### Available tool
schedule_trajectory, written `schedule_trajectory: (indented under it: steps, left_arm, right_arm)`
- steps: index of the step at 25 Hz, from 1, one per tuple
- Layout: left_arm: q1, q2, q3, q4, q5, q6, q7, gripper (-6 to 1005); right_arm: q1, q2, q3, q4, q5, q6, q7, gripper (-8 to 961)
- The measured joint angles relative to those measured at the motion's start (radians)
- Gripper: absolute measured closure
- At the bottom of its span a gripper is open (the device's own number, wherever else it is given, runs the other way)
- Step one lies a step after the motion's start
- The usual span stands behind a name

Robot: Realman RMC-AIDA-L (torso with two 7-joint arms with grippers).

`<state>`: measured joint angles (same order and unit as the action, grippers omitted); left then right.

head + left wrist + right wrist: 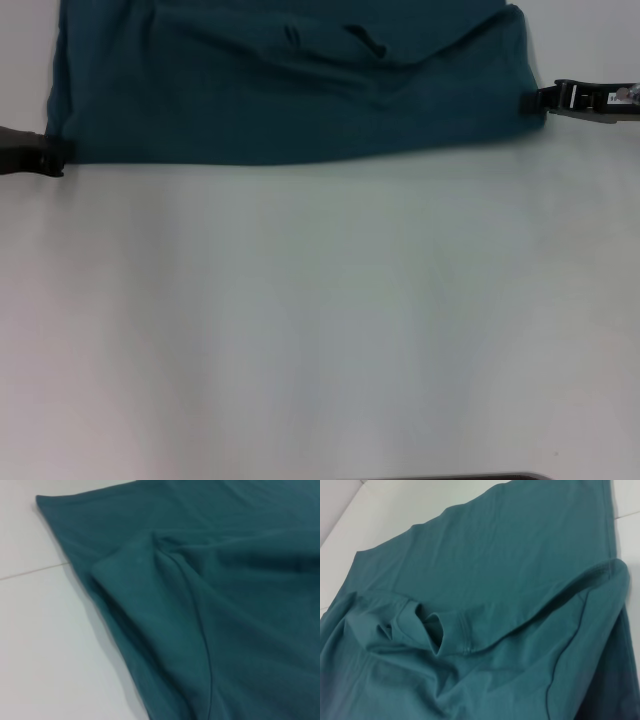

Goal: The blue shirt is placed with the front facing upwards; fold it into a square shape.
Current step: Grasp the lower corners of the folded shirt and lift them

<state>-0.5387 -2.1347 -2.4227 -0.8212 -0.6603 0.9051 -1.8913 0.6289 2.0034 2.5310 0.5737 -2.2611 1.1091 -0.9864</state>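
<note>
The white tabletop takes up most of the head view, and the blue shirt lies across its far part, running off the upper edge of that view. Everything else is best placed against the shirt. It shows plain teal cloth with no chest print in sight, so a layer appears already turned over. Its near edge is a fairly straight fold line, while loose ridges and a rumpled collar sit in its middle.

By my judgement it is light, soft and quite limp. It will drape and sag wherever it is not held, slide easily over the smooth tabletop, and take creases readily. Nothing about it is fragile. The layers may shift against one another when lifted.

The left hand is at the shirt's near left corner, touching the cloth, and the right hand is at its right edge, a little farther back. The right one is pinching the fabric. Whether the left one is pinching it or merely resting against it, I cannot tell, since its fingers are too dark and small against the cloth.

The best places to take hold look like the two outer corners of the doubled edge, pinching through all layers at once. Keeping both corners level and lightly taut should carry the fold over flat, with the collar wrinkles smoothed afterwards.
</note>
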Motion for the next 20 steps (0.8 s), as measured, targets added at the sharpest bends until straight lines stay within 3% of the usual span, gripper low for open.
schedule_trajectory:
  steps: [7, 14, 20]
  left_arm:
    - [-0.006, -0.002, 0.0, -0.008, 0.004, 0.005, 0.0, 967]
    - [-0.008, 0.007, -0.005, -0.015, 0.006, 0.026, -0.008, 966]
    - [0.008, 0.032, -0.014, -0.033, 0.001, 0.096, -0.014, 966]
  right_arm:
    - [0.0, 0.0, 0.0, 0.0, 0.0, 0.0, 0.0, 899]
    - [-0.016, -0.002, 0.0, 0.0, 0.013, 0.005, -0.008, 898]
    - [-0.066, -0.007, 0.0, 0.0, 0.066, 0.051, -0.061, 897]
